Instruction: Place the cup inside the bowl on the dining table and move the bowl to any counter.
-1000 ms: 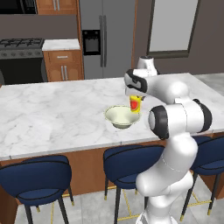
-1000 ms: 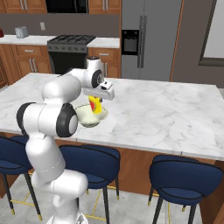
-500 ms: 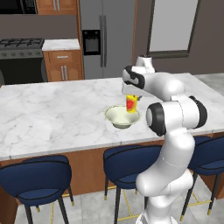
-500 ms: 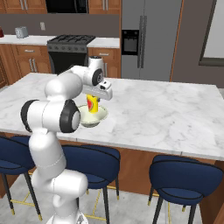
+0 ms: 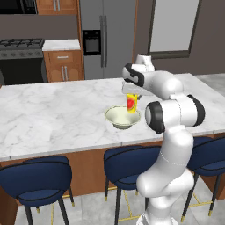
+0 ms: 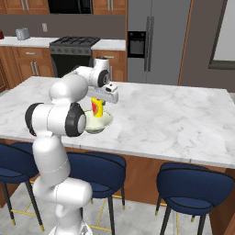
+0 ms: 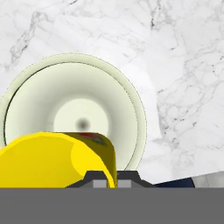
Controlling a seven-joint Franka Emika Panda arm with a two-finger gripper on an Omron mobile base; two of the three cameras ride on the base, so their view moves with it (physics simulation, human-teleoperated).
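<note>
The small yellow cup with its red patch hangs just above the right side of the pale cream-green bowl. My gripper is shut on the cup's rim from above. The bowl stands on the marble dining table near its front edge. The right base view shows the cup under the gripper, over the bowl. Looking down from the hand, the cup is tilted in front of the open bowl, with the gripper clamped on the cup's wall.
Navy stools line the table's near side. Behind the table are a stove, a small counter over wooden cabinets and a steel fridge. A toaster sits on the back counter.
The gripper has carried the cup a little to the left, further over the bowl. The bowl has stayed in place.
</note>
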